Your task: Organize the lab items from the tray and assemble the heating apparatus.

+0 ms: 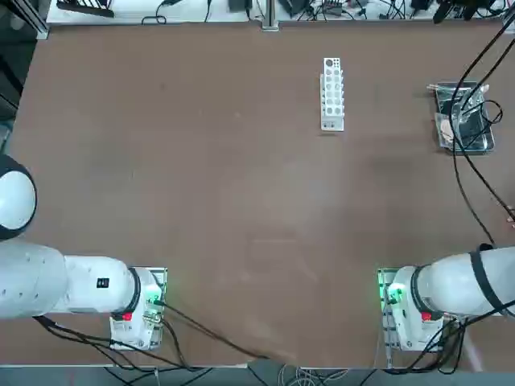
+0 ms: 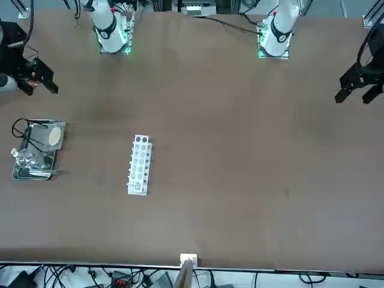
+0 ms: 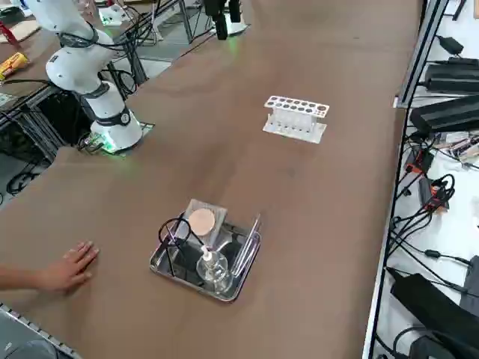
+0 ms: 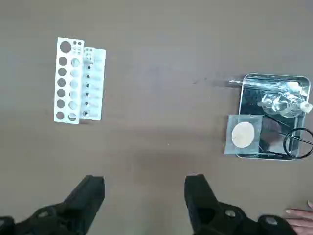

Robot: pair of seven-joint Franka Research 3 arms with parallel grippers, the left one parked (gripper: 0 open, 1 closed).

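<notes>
Table (image 1: 201, 161): brown, matte top, broad and flat; soft patches of light and faint shadow; a few small dark specks.
White test-tube rack (image 3: 297, 106): upright on its base, right of the table's middle, toward the far edge; long side runs near to far.
Metal tray (image 3: 191, 286): shiny raised rim, rounded corners, flat on the table, well apart from the rack, to its right.
Person's hand (image 3: 71, 268): palm down at the table's right side, near the tray, not touching it.

Spreads brown across the bench (image 1: 209, 161); at the far edge, meets a metal rail (image 3: 415, 60), then a white surface (image 1: 185, 11) strewn with black cables (image 3: 432, 253).
</notes>
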